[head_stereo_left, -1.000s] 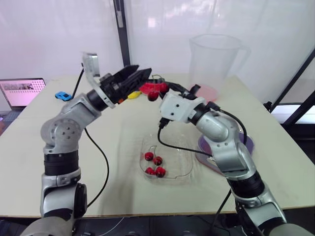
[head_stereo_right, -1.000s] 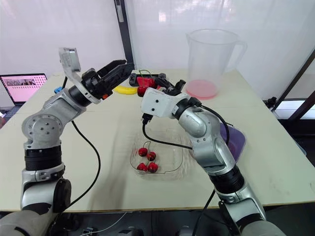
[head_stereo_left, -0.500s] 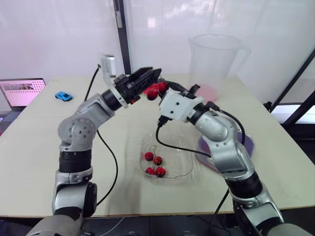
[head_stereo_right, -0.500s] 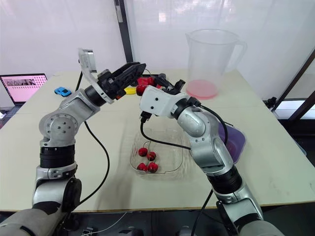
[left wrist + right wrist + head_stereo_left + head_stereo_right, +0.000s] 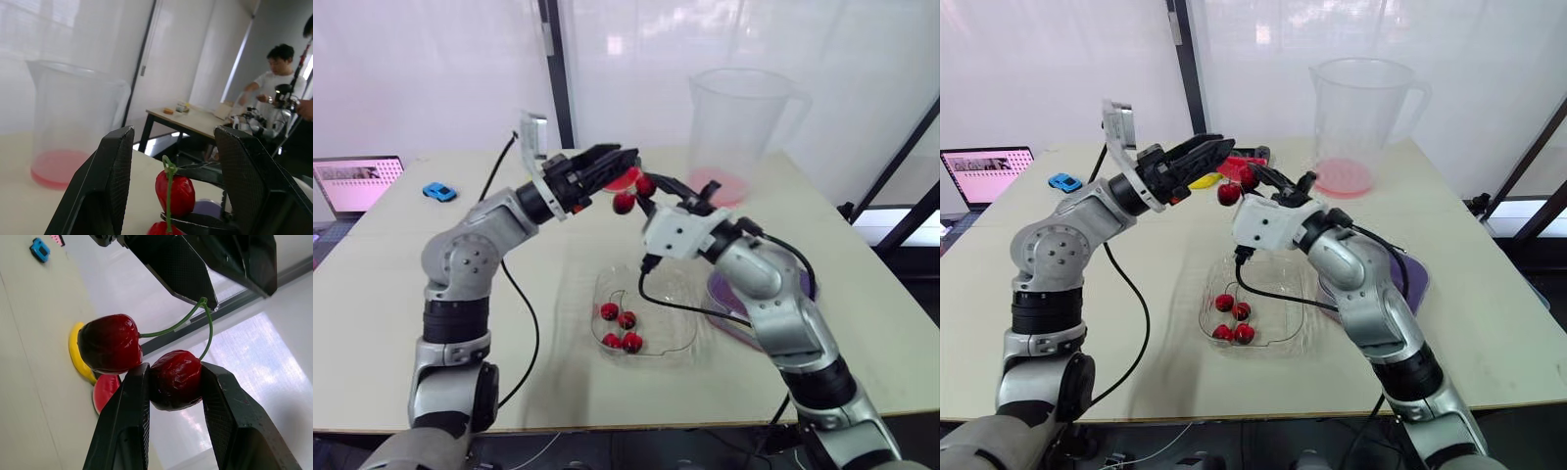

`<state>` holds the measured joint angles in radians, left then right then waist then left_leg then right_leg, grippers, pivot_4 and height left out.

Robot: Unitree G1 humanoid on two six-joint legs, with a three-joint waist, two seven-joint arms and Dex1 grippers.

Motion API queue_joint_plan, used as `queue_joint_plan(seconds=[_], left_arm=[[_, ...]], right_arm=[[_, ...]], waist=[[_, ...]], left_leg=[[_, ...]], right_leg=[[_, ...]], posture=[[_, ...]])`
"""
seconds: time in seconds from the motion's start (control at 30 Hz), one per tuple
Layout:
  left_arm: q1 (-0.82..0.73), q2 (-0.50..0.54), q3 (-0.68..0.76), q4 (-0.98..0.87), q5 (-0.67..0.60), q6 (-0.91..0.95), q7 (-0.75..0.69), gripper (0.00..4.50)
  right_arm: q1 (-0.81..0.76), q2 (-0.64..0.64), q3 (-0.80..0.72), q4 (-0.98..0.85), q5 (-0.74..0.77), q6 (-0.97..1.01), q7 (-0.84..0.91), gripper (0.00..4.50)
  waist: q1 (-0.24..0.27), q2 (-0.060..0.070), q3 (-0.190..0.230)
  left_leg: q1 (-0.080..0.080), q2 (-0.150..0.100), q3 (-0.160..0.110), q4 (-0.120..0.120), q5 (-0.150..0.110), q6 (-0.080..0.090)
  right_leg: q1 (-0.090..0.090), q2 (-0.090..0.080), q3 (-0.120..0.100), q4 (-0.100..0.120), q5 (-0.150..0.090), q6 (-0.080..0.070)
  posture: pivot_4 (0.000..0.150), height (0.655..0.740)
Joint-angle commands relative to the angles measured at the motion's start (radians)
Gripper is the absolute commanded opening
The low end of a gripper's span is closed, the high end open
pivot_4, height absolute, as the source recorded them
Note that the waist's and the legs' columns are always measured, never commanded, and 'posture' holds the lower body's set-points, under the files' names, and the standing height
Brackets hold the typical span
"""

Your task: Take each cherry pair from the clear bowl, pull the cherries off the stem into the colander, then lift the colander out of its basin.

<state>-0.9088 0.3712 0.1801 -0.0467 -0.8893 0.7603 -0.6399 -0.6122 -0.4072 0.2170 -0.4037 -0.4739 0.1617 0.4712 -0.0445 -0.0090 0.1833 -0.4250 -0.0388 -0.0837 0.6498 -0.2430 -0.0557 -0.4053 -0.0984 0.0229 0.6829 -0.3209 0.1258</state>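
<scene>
Left claw has swung in from the side and now brackets the cherry pair, its fingers spread wide either side of the green stem (the stem's top looks to touch one finger). Right claw has shifted slightly toward the jug and is clamped on one cherry, the other dangling free. The pull seems ready to start, yet the pair hangs over bare desk beyond the bowl, not over the colander behind the right arm. No brand or label is readable; the laptop screen is too small to read.
</scene>
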Motion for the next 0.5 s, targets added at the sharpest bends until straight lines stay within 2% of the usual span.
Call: queue_joint_plan(seconds=[0.03, 0.17, 0.5], left_arm=[[0.008, 0.031, 0.01, -0.048, -0.021, 0.0, -0.051, 2.75], [0.02, 0.049, -0.013, -0.042, 0.004, -0.008, -0.085, 2.75], [0.0, 0.047, -0.083, -0.018, 0.083, -0.014, -0.099, 2.75]], right_arm=[[0.062, 0.081, -0.027, -0.084, 0.07, 0.014, -0.046, 1.45], [0.093, 0.119, -0.024, -0.107, 0.064, 0.041, -0.062, 1.45], [0.09, 0.116, -0.01, -0.12, 0.023, 0.072, -0.077, 1.45]], waist=[[0.0, 0.0, 0.0], [0.0, 0.0, 0.0], [0.001, 0.0, 0.0]], left_leg=[[0.0, 0.0, 0.0, 0.0, 0.0, 0.0], [0.0, 0.0, 0.0, 0.0, 0.0, 0.0], [0.0, 0.0, 0.0, 0.0, 0.0, 0.0]], right_leg=[[0.0, 0.0, 0.0, 0.0, 0.0, 0.0], [0.0, 0.0, 0.0, 0.0, 0.0, 0.0], [0.001, 0.0, 0.0, 0.0, 0.0, 0.0]], posture=[[0.15, 0.74], [0.15, 0.74], [0.15, 0.74]])
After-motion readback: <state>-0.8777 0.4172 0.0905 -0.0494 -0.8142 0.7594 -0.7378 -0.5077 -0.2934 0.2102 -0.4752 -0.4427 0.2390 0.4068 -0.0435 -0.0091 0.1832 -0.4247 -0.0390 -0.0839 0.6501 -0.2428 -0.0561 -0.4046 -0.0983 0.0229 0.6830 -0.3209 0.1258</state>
